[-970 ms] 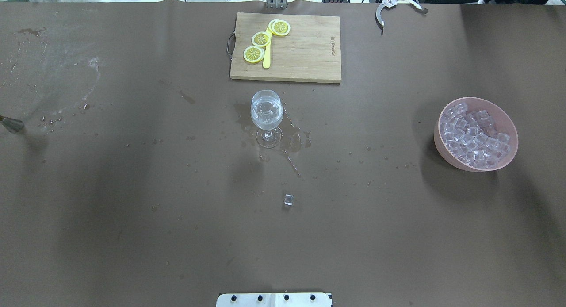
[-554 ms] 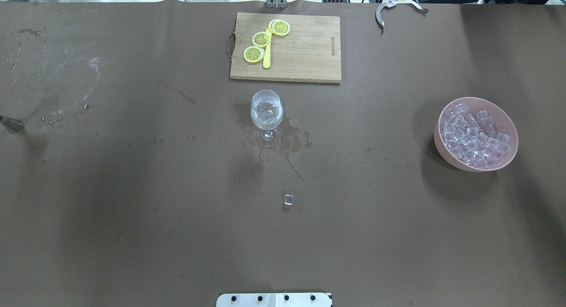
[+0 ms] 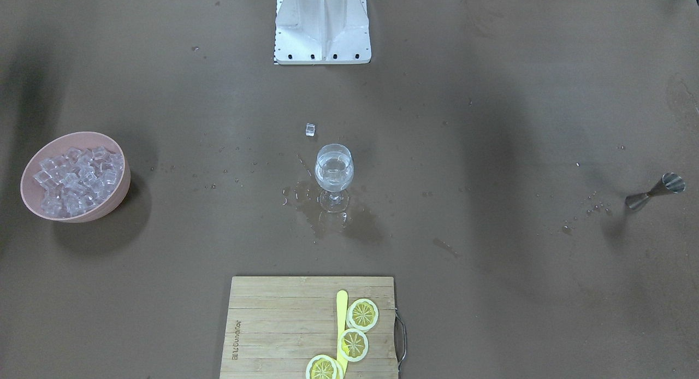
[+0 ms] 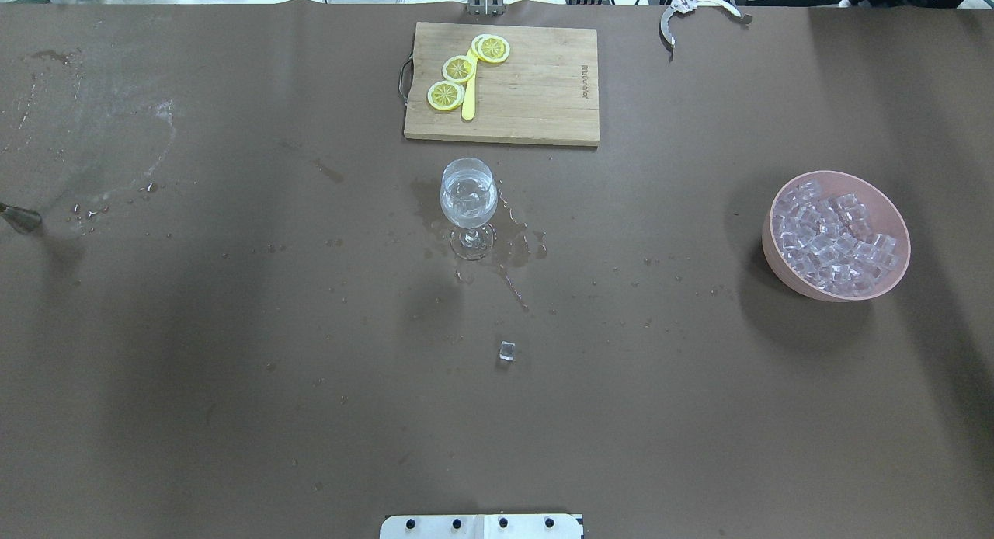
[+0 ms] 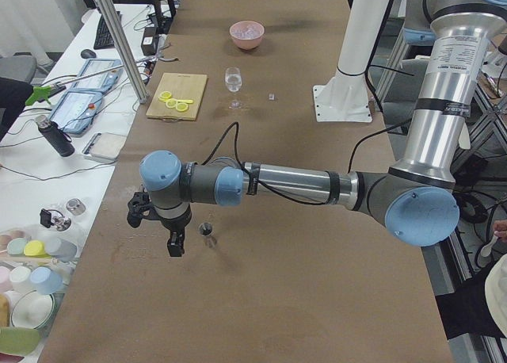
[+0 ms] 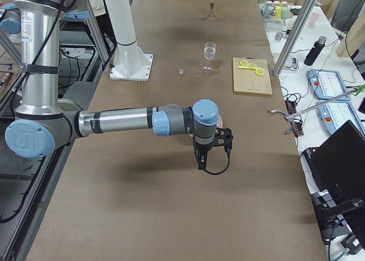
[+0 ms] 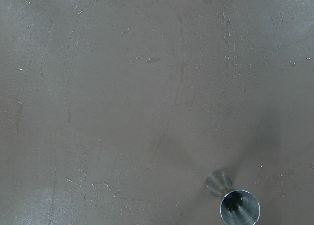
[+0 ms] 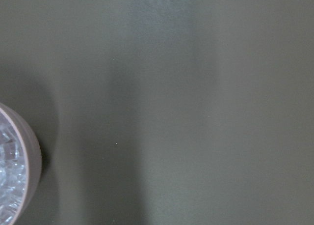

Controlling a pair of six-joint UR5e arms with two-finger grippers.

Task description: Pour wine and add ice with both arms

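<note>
A stemmed glass stands mid-table with clear wine and some ice in it; it also shows in the front view. A pink bowl holds many ice cubes on my right side. One loose ice cube lies on the table nearer my base. My left gripper hangs just beside a steel jigger, apart from it. My right gripper hangs near the bowl. Both grippers show only in the side views, so I cannot tell whether they are open or shut.
A wooden cutting board with lemon slices and a yellow knife lies beyond the glass. A wet patch spreads around the glass foot. A metal clamp juts over the far edge. The white stand is at my base.
</note>
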